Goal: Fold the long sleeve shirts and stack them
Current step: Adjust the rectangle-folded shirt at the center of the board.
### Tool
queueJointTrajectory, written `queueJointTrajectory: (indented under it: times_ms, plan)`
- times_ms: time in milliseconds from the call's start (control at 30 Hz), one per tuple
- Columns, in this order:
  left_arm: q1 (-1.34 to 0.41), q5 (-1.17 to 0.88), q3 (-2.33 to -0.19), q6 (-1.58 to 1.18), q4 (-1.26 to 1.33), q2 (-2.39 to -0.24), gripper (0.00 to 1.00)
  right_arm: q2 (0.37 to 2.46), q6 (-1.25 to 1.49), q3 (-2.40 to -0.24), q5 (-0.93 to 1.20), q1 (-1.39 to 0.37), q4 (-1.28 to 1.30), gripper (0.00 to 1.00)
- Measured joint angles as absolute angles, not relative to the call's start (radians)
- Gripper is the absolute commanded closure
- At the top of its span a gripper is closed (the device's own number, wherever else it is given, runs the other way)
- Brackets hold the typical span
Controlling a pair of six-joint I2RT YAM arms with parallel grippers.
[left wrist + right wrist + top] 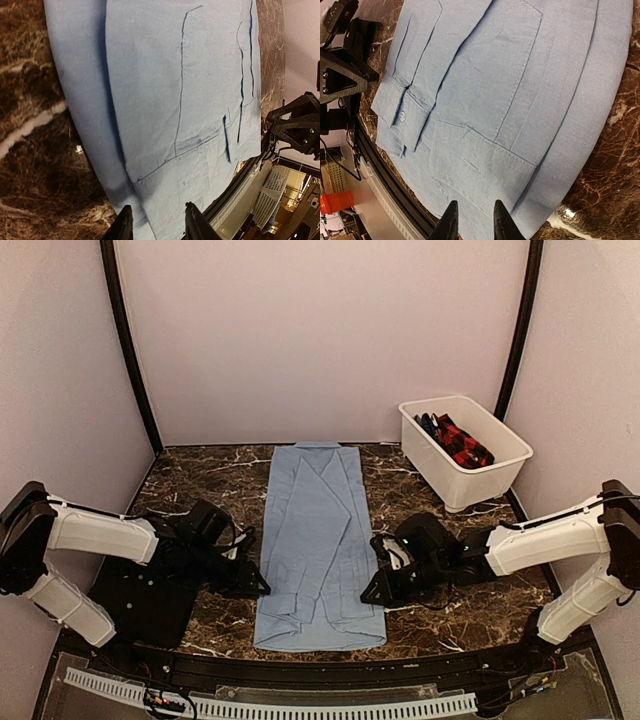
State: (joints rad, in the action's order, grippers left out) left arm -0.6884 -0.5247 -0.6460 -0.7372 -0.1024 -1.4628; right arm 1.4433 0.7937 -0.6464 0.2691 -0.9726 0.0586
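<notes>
Blue shirt (pixel 320 540) lies flat, a long strip with sleeves folded in, left of bin (pixel 480 485). Top view only: checked shirt (pixel 462 445) inside bin. Left gripper (pixel 258 585) sits at the strip's edge far from bin, right gripper (pixel 372 590) at the bin-side edge. Wrist views only: fingers (pixel 194 225) part-spread over the cloth, tips in view and apart. Right wrist adds cuff button (pixel 402 116).

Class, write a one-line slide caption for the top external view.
Left gripper and right gripper flank the near end of the light-blue shirt, folded into a long strip on the marble table.
</notes>
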Motion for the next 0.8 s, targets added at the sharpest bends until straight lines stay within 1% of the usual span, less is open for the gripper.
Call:
queueJointTrajectory:
  times_ms: [267,500,600,800]
  plan:
    - [-0.775,-0.543,-0.521,-0.852,0.011,-1.446,0.66,1.474,0.826,-0.638,0.272,-0.994,0.035,0.78]
    - [-0.791,-0.542,-0.508,-0.883,0.036,-1.446,0.67,1.494,0.848,-0.59,0.271,-1.01,0.015,0.78]
    - [-0.79,-0.538,-0.505,-0.883,0.029,-1.44,0.67,1.48,0.852,-0.572,0.267,-1.012,0.022,0.77]
    - [-0.791,-0.527,-0.495,-0.884,-0.033,-1.394,0.67,1.386,0.872,-0.531,0.264,-1.013,0.054,0.76]
